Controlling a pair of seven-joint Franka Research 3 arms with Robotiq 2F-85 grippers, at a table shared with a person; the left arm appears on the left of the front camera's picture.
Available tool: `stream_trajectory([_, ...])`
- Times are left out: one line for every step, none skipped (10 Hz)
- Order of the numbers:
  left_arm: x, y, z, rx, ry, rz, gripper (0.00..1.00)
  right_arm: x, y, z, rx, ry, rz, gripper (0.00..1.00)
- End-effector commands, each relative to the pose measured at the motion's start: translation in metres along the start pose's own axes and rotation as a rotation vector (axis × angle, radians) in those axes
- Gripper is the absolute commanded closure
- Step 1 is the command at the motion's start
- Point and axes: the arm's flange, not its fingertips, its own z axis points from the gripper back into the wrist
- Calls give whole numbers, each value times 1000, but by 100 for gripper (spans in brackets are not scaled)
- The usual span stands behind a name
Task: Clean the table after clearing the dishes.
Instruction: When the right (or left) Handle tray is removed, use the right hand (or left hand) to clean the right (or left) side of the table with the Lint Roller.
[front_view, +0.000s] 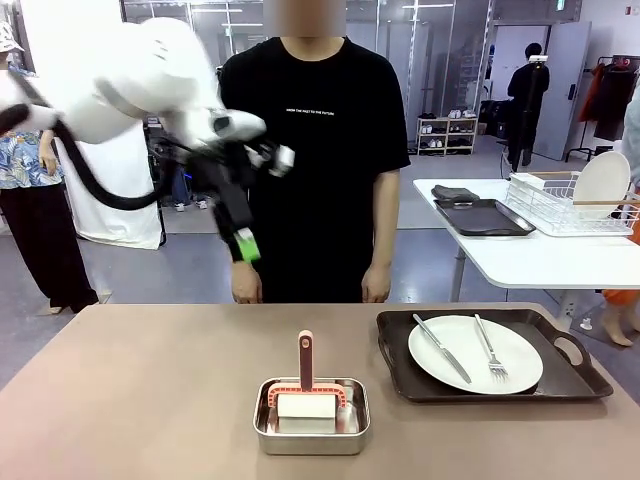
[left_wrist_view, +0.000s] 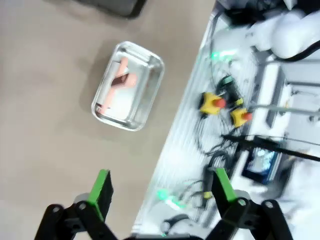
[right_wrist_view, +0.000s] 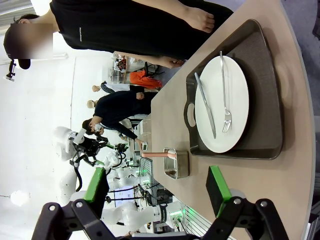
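The beige table (front_view: 140, 400) carries a steel pan (front_view: 311, 415) holding a pink-handled wiper (front_view: 306, 360) (a squeegee, perhaps). Right of the pan, the dishes (front_view: 475, 365) sit uncleared on their tray (front_view: 575, 385); it is best lifted level by its handles. The left gripper (front_view: 245, 244) hangs high, up-left of the pan, jaws spread. The right gripper (right_wrist_view: 156, 172), likewise spread, looks across the tray toward the pan.

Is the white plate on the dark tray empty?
No, a knife and a fork lie on the plate in the front view.
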Motion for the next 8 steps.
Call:
stream_trajectory([-73, 16, 35, -174, -307, 185, 0, -1, 3, 0, 1, 0, 3, 0])
stream_trajectory([-111, 24, 45, -204, -401, 233, 0, -1, 3, 0, 1, 0, 3, 0])
stream_trajectory([-152, 32, 52, -199, -517, 290, 0, -1, 3, 0, 1, 0, 3, 0])
stream_trajectory([-187, 38, 57, -190, -607, 336, 0, -1, 3, 0, 1, 0, 3, 0])
stream_trajectory([-220, 46, 59, -191, -675, 400, 0, -1, 3, 0, 1, 0, 3, 0])
stream_trajectory([-253, 55, 58, -200, -735, 463, 0, -1, 3, 0, 1, 0, 3, 0])
stream_trajectory([-290, 66, 59, -225, -803, 499, 0, -1, 3, 0, 1, 0, 3, 0])
stream_trajectory([-321, 81, 60, -257, -827, 529, 0, -1, 3, 0, 1, 0, 3, 0])
